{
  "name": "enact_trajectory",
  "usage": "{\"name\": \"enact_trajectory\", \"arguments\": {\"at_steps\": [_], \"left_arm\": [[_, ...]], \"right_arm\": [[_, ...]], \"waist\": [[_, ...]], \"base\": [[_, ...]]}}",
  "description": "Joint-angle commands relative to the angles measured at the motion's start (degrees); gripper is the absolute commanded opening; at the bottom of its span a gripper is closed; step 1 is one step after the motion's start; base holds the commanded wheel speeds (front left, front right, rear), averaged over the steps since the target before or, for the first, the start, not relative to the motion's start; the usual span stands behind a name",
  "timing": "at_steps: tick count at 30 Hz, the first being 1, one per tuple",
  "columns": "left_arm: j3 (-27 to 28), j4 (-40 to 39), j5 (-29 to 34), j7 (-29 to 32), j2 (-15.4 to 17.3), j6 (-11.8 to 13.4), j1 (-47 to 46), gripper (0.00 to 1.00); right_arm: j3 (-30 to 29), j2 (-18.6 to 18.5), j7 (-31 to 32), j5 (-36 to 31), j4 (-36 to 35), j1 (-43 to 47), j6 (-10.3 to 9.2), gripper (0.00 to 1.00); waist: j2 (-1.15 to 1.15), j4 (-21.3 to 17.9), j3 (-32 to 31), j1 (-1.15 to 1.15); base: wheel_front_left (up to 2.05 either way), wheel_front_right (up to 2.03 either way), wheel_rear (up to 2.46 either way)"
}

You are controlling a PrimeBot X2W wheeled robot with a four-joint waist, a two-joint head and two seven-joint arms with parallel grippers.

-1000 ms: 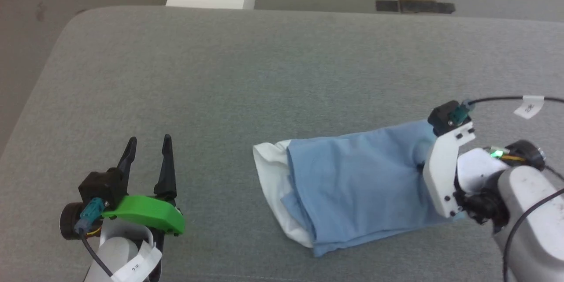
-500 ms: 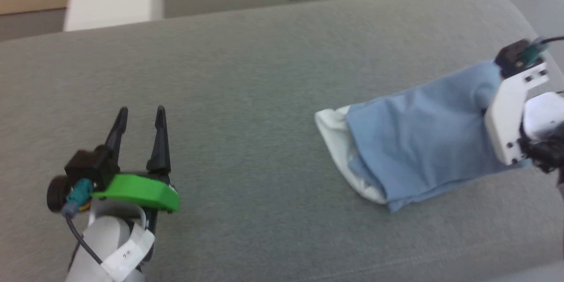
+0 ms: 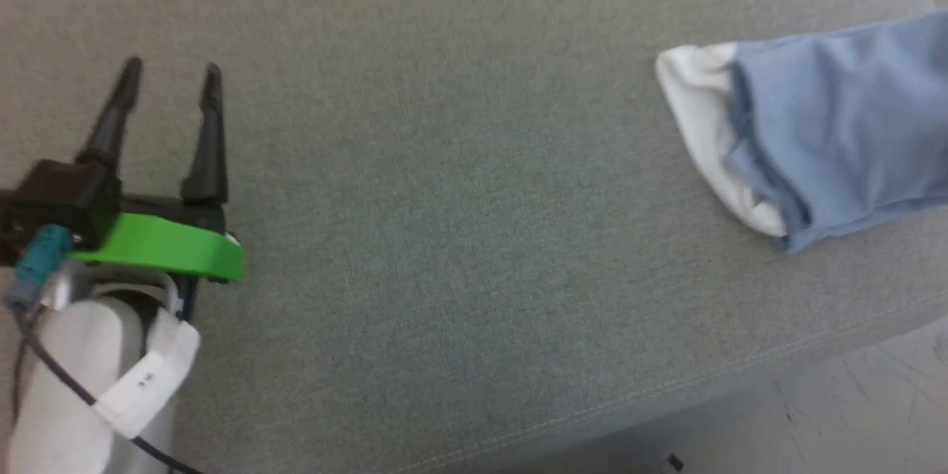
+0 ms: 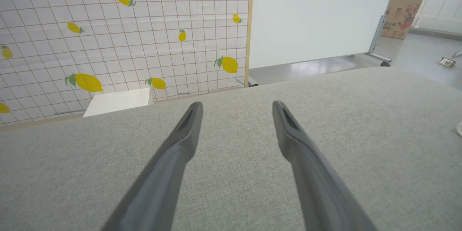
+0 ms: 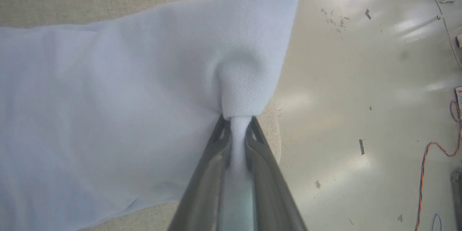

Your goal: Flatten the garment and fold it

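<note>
On the grey table (image 3: 444, 237) the garment (image 3: 837, 133) lies already folded at the table's edge, the right gripper (image 5: 236, 121) clamped on its cloth, the left gripper (image 3: 172, 67) spread empty above the table, so only releasing seems left.

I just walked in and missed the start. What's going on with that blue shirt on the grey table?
The robot's right claw is shut on a pinch of the garment, which lies folded in a neat rectangle near the edge of the grey table, with white fabric showing at one end. The left claw is open over bare table, well apart from the garment and holding nothing. The garment is already folded up.
</note>
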Motion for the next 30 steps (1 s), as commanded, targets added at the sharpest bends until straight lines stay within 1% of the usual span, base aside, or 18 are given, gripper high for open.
{"name": "enact_trajectory", "arguments": {"at_steps": [1,4,6,9,10,11,14,16,19,21,24,27,30], "left_arm": [[0.6,-1.6,0.4,0.9,1.2,0.4,-1.0,1.0],[1.3,-4.7,0.5,2.8,2.4,0.7,-1.4,1.0],[2.0,-6.6,0.7,4.0,3.4,1.0,-1.4,1.0],[2.8,-8.4,0.7,5.1,4.3,1.3,-1.0,1.0],[2.9,-8.9,0.6,5.5,4.6,1.3,-0.9,1.0],[3.0,-9.3,0.6,5.8,4.7,1.4,-0.8,1.0],[3.3,-10.1,0.6,6.4,5.1,1.6,-0.6,1.0],[3.3,-10.1,0.6,6.5,5.3,1.6,-0.3,1.0],[3.1,-9.2,0.3,6.0,5.1,1.7,0.1,1.0],[2.9,-8.1,-0.1,5.2,4.5,1.8,0.5,1.0],[2.5,-5.5,-0.9,3.2,3.0,2.0,1.2,1.0],[2.1,-2.0,-2.1,0.6,1.1,2.2,1.9,1.0],[1.9,1.0,-3.1,-1.7,-0.5,2.5,2.6,1.0]], "right_arm": [[-2.2,0.3,-0.9,-1.6,0.9,-1.8,-0.09,0.0],[-7.3,0.8,-1.9,-4.9,2.5,-3.4,-0.09,0.0],[-10.8,2.0,-2.4,-7.3,3.5,-4.6,-0.09,0.0],[-14.6,3.3,-3.7,-10.7,4.9,-6.1,-0.09,0.0],[-15.6,3.6,-4.4,-12.5,5.3,-6.4,-0.09,0.44],[-16.4,3.8,-4.8,-13.8,5.7,-6.7,-0.09,1.0],[-18.8,5.3,-6.3,-16.0,6.9,-7.8,-0.09,1.0],[-19.3,5.9,-7.8,-16.5,7.2,-8.3,-0.09,1.0],[-19.2,6.5,-10.8,-15.8,7.4,-9.2,-0.09,1.0],[-18.2,6.7,-13.8,-13.8,6.6,-10.2,-0.09,1.0],[-15.3,7.1,-18.7,-9.4,4.0,-11.7,-0.09,1.0],[-10.6,6.4,-23.7,-4.9,-0.1,-12.0,-0.09,1.0],[-6.0,6.6,-27.1,-1.1,-4.4,-12.1,-0.09,1.0]], "waist": [[0.0,-0.3,10.8,-0.01],[0.0,0.6,13.3,-0.01],[0.0,0.8,14.6,-0.01],[0.0,0.7,15.3,-0.01],[0.0,0.8,15.4,-0.01],[0.0,0.8,15.4,-0.01],[0.0,0.5,15.1,-0.01],[0.0,0.2,14.6,-0.01],[0.0,-0.1,13.0,-0.01],[0.0,0.0,11.2,-0.01],[0.0,0.8,7.4,-0.01],[0.0,2.2,2.7,-0.01],[0.0,3.9,-1.3,-0.01]], "base": [[0.0,0.0,0.0],[0.0,0.0,0.0],[0.0,0.0,0.0],[0.0,0.0,0.0],[0.0,0.0,0.0],[0.0,0.0,0.0],[0.0,0.0,0.0],[0.0,0.0,0.0],[0.0,0.0,0.0],[0.0,0.0,0.0],[0.0,0.0,0.0],[0.0,0.0,0.0],[0.0,0.0,0.0]]}}
